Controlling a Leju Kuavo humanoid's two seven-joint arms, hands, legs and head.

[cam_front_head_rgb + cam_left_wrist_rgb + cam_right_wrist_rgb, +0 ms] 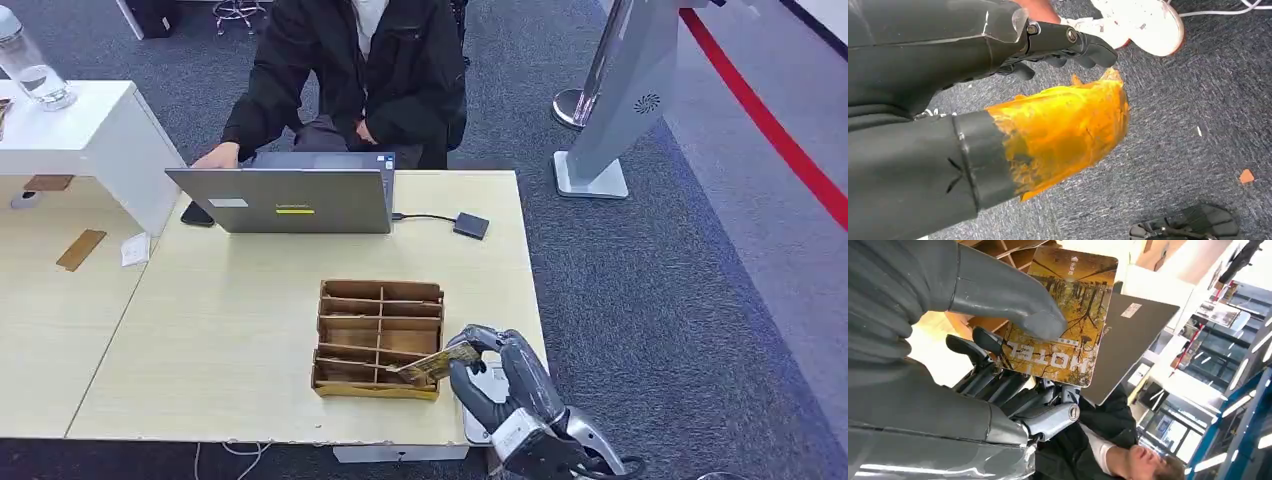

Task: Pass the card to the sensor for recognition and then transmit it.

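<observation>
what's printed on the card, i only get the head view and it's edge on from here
Observer: The right wrist view shows the card face on: an autumn tree picture with the word HOTEL.
Operator: how is the right robot hand gripping it
Observer: The right robot hand has its thumb pressed on the printed face, with dark fingers behind the card.
Operator: and the left robot hand, i can't find it
Observer: The left robot hand hangs over grey carpet, holding nothing, its thumb wrapped in orange tape.
</observation>
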